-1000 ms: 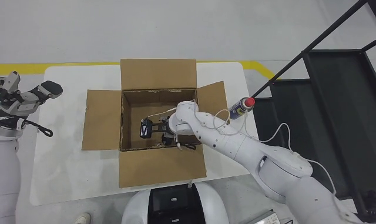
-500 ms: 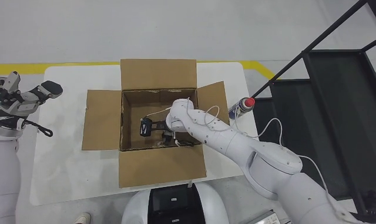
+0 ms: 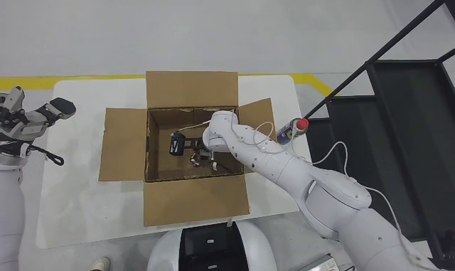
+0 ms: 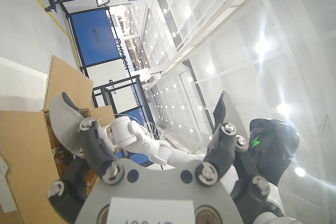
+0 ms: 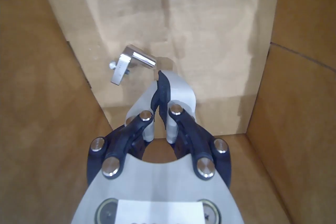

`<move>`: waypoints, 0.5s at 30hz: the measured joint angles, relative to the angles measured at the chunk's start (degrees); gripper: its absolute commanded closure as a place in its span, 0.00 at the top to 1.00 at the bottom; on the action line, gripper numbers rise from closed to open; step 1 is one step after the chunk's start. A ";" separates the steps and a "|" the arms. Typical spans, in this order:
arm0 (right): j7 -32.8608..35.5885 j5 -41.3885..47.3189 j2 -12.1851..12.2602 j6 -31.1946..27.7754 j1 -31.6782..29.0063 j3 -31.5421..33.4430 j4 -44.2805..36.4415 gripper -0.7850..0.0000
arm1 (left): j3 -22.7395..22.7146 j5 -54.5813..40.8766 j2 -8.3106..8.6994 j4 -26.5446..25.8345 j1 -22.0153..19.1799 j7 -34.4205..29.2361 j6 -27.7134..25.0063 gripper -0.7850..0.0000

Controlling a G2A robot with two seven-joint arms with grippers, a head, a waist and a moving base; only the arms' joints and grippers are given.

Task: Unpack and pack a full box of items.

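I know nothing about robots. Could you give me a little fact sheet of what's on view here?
Box: open cardboard, flaps spread, on the table
Right gripper: shut, empty, down inside the box
In box: small metal bracket on the floor, by the fingertips
Left gripper: open, empty, beyond the table's left edge
Can: red cap, right of the box

Brand lettering and two clipped labels, as I see them from the wrists

Dark brand lettering stands on the white panels (image 4: 90, 33) far beyond the left gripper (image 4: 141, 101). A white label (image 4: 152, 212) sits on the mount behind its fingers and a second label (image 5: 160, 212) sits behind the right gripper (image 5: 160, 78). The frame edge cuts both, so I cannot read their characters.
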 measured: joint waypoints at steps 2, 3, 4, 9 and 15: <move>-0.02 0.09 0.48 0.04 -0.48 0.85 -1.37 1.00 | 0.00 0.00 0.00 0.00 0.00 0.00 0.00 1.00; 0.18 -0.20 0.79 0.27 -0.79 1.34 -2.39 1.00 | 0.00 0.00 0.00 0.00 0.00 0.00 0.00 1.00; 0.42 -0.53 1.02 0.42 -1.02 1.66 -3.19 1.00 | 0.00 0.00 0.00 0.00 0.00 0.00 0.00 1.00; 0.68 0.11 2.30 0.66 -2.95 4.12 -6.57 1.00 | 0.00 0.00 0.00 0.00 0.00 0.00 0.00 1.00; 1.49 3.86 3.02 2.32 -5.41 6.63 -8.18 0.85 | 0.00 0.00 0.00 0.00 0.00 0.00 0.00 1.00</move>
